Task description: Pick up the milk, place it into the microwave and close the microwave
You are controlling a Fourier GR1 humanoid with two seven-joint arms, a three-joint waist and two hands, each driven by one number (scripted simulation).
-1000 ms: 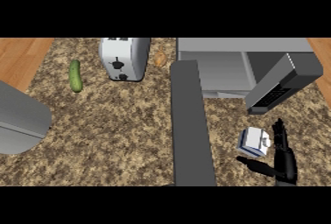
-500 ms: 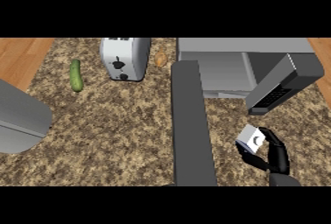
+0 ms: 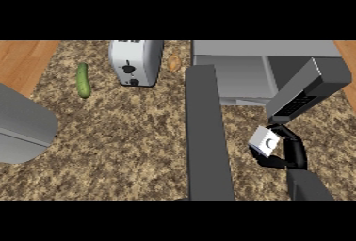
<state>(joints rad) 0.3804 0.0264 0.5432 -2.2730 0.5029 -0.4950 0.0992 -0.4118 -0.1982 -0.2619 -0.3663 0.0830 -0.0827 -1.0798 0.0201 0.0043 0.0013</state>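
Nearest, at the lower right, a grey forearm [image 3: 306,184] comes up from the bottom edge and ends in the right robot hand [image 3: 295,151]. Its black fingers and thumb are curled round the milk [image 3: 265,140], a small white carton with a grey circle on the face turned upward. The fingers wrap the carton's far and right sides, and the thumb comes in under its near side. The carton is tilted. Whether it touches the speckled brown worktop [image 3: 132,136] or is lifted clear of it cannot be told from this view.

The milk sits just in front of the near corner of the microwave's control panel, dark, with a keypad on its face. Left of the robot hand, the open microwave door, seen as a long grey bar [image 3: 206,136], runs from the bottom edge up toward the microwave. At the far left edge there is a large rounded grey shape [image 3: 21,124].

Farther back, the microwave [image 3: 236,70] shows its open grey cavity. To its left are a small orange-brown thing [image 3: 173,62], then a silver toaster [image 3: 135,61], and beyond that a green cucumber [image 3: 83,80] lying lengthwise.
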